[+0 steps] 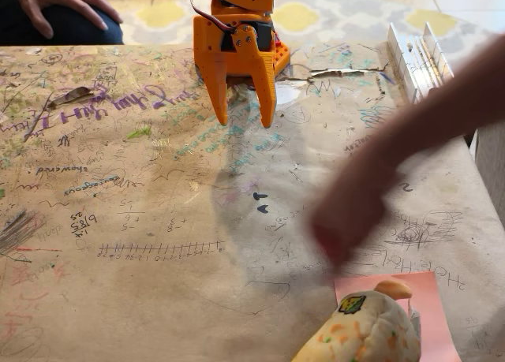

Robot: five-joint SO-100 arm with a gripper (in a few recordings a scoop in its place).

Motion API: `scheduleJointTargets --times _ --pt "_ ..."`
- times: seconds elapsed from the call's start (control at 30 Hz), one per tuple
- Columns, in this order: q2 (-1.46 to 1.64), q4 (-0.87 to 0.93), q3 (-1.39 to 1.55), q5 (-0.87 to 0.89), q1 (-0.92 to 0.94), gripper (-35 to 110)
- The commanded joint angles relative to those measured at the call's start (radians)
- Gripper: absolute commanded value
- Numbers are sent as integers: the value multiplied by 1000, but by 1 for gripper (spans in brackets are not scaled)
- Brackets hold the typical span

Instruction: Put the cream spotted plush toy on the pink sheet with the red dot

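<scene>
The cream spotted plush toy (367,329) lies at the bottom edge of the fixed view, partly cut off, with orange and green spots and a dark patch on top. It rests over the left part of the pink sheet (432,315), whose red dot is hidden. My orange gripper (245,119) hangs open at the far side of the table, fingers pointing down, nothing between them. It is far from the toy and the sheet.
A person's blurred arm and hand (355,212) reach in from the right, just above the toy. Another hand (63,3) rests on a knee at top left. A white hinged bracket (417,58) lies at the table's far right. Brown scribbled paper (158,220) covers the table.
</scene>
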Motion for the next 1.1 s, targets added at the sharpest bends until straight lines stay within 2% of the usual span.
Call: scheduleJointTargets --times 0.0,0.17,0.3,0.37,0.5,0.6,0.77,1.07 --pt "3 -11 0 60 37 22" --pt "2 37 -253 373 149 22" --pt "-77 112 -557 451 75 20" --pt "-109 118 -592 453 61 20" --pt "6 118 -339 287 74 19" --pt "3 2 -163 238 138 20" --pt "2 -147 -17 302 95 17" --pt "5 -123 -34 374 55 16"
